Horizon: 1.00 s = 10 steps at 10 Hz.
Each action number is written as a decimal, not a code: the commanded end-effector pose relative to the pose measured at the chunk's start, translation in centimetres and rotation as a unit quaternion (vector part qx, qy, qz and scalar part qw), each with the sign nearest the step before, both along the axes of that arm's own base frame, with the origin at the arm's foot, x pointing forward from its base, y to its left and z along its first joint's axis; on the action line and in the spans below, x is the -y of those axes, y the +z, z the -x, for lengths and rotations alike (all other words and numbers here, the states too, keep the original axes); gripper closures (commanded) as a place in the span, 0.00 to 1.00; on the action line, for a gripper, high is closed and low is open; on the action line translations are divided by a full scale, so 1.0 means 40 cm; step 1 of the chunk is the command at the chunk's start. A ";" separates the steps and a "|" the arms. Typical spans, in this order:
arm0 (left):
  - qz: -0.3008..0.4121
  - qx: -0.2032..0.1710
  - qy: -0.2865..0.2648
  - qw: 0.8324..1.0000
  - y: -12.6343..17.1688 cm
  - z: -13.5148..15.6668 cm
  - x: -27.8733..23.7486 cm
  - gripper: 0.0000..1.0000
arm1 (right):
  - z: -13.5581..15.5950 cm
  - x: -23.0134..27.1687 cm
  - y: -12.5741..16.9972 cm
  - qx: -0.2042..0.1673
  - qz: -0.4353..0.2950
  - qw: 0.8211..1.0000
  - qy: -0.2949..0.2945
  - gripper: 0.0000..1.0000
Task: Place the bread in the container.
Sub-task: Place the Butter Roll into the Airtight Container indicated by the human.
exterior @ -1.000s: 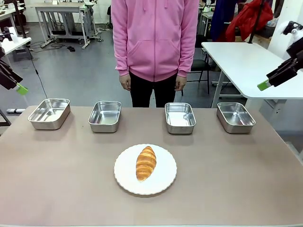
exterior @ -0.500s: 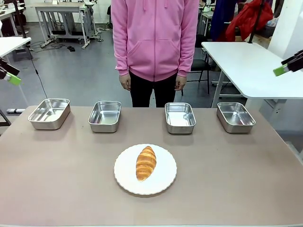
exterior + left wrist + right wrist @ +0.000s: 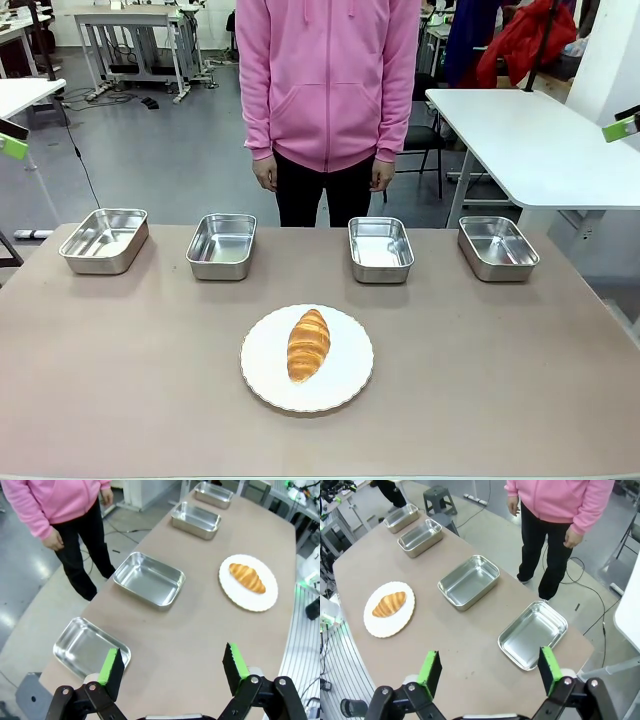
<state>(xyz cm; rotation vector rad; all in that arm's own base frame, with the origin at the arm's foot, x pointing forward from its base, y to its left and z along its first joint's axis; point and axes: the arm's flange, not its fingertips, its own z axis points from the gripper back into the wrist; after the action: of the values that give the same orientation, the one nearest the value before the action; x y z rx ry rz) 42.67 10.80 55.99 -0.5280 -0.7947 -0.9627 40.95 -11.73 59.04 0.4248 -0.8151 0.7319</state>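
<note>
Since a second ago, your left fingers (image 3: 109, 666) and right fingers (image 3: 430, 666) have pulled back to the front view's outer edges. Both pairs are spread wide and hold nothing. One bread (image 3: 308, 344) lies on one white plate (image 3: 345, 390) at mid-counter (image 3: 500, 380), where it was. Four containers (image 3: 221, 245) line the far side.

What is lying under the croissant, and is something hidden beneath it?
The croissant lies on a round white plate, which rests on the table. Bare plate shows all around it. The patch directly beneath the croissant is covered and cannot be checked.
</note>
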 end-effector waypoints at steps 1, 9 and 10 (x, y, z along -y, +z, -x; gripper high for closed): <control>0.020 0.015 -0.011 1.000 0.006 -0.006 -0.003 0.00 | -0.010 0.016 0.009 0.015 -0.012 1.000 0.013 0.00; 0.055 0.009 0.019 0.998 -0.002 -0.007 0.010 0.00 | -0.014 0.030 0.018 0.019 -0.022 1.000 0.008 0.00; 0.057 0.005 0.027 0.998 -0.005 -0.006 0.010 0.00 | -0.015 0.032 0.018 0.019 -0.023 1.000 0.009 0.00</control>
<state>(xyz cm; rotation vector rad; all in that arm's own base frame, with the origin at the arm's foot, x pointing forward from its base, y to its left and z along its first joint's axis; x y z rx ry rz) 43.11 10.76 55.93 -0.6008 -0.8498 -0.8990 41.19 -12.71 59.53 0.4422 -0.8350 0.7139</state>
